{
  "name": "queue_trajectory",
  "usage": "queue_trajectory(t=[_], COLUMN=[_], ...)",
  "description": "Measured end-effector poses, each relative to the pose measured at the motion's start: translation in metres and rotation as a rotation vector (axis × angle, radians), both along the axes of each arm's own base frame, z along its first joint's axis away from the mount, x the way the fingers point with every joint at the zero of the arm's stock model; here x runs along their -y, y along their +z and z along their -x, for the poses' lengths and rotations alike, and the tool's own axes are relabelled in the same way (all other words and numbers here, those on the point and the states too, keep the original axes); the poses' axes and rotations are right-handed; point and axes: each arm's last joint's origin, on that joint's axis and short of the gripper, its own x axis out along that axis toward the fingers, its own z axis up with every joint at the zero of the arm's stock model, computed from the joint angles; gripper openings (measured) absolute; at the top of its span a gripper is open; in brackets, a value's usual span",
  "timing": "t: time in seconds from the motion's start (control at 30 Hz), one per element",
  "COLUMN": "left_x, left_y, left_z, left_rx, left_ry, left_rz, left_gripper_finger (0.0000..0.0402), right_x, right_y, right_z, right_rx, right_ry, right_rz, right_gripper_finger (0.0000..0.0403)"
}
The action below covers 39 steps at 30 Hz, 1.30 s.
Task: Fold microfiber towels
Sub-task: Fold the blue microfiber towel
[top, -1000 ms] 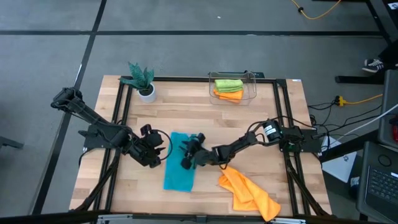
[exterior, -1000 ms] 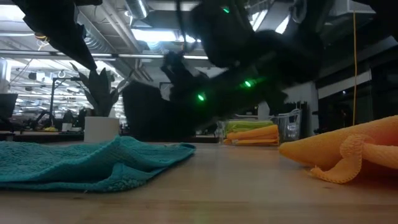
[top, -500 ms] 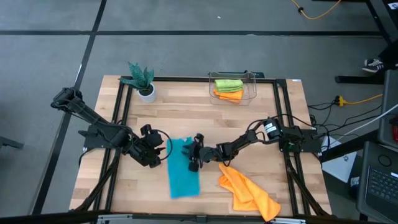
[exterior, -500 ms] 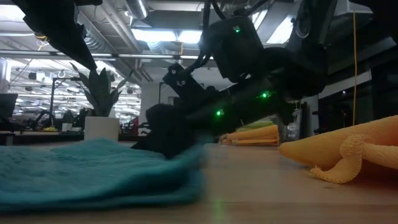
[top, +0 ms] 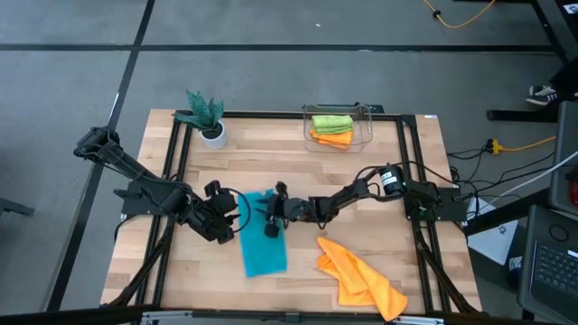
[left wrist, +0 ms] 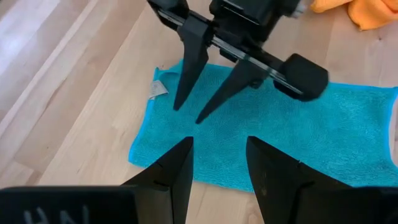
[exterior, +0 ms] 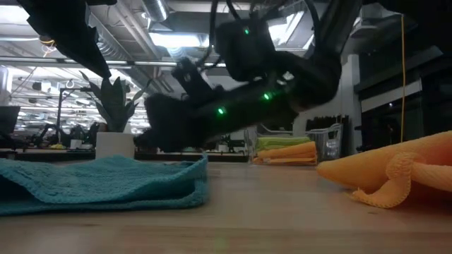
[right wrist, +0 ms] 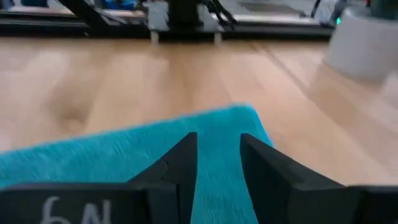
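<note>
One teal towel (top: 264, 244) lies flat on the desk (top: 298, 171) between both arms. Right gripper (top: 271, 213) hovers over its far end, fingers (left wrist: 186, 68) parted, holding nothing. Left gripper (top: 237, 217) sits at the towel's left edge, fingers (left wrist: 168, 171) apart and empty. Orange towel (top: 361, 278) lies crumpled nearby, apart.

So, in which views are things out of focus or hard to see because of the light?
Low view: the arms are dark against bright ceiling lights, the near teal towel soft. Right wrist view: the white pot and the far table edge are blurred. High view: evenly lit, sharp.
</note>
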Motion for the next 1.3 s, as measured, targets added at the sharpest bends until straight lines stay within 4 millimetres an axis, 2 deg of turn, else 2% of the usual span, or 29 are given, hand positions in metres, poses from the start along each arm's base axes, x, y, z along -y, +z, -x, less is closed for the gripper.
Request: queue_trajectory(t=[0.13, 0.27, 0.37, 0.5, 0.6, 0.73, 0.93, 1.03, 1.17, 1.3], left_x=[0.000, 0.002, 0.007, 0.017, 0.030, 0.044, 0.075, 0.093, 0.106, 0.111], left_y=[0.000, 0.000, 0.001, 0.007, 0.012, 0.012, -0.013, -0.025, -0.038, -0.049], left_z=[0.000, 0.000, -0.001, -0.005, -0.013, -0.022, -0.026, -0.027, -0.026, -0.026], left_rx=[0.000, 0.002, 0.014, 0.104, 0.191, 0.253, 0.207, 0.213, 0.202, 0.155], left_ry=[0.004, 0.000, -0.028, -0.079, -0.170, -0.246, -0.329, -0.400, -0.428, -0.454], left_rz=[0.014, 0.060, 0.099, 0.146, 0.177, 0.229, 0.226, 0.200, 0.172, 0.180], left_gripper_finger=[0.0141, 0.0141, 0.0141, 0.0141, 0.0144, 0.0161, 0.0193, 0.0197, 0.0197, 0.0202], right_x=[-0.003, -0.011, -0.021, -0.035, -0.046, -0.064, -0.089, -0.096, -0.103, -0.107], right_y=[0.018, 0.056, 0.085, 0.121, 0.135, 0.142, 0.138, 0.139, 0.141, 0.135], right_z=[-0.010, -0.005, 0.010, 0.043, 0.063, 0.075, 0.084, 0.085, 0.086, 0.084], right_rx=[0.034, 0.013, -0.136, -0.330, -0.423, -0.444, -0.466, -0.449, -0.425, -0.444], right_ry=[0.058, 0.103, 0.134, 0.178, 0.191, 0.213, 0.285, 0.313, 0.352, 0.421], right_rz=[0.072, 0.085, 0.071, 0.008, -0.047, -0.090, -0.056, -0.039, -0.048, -0.121], right_gripper_finger=[0.0124, 0.0124, 0.0124, 0.0124, 0.0124, 0.0124, 0.0124, 0.0124, 0.0126, 0.0156])
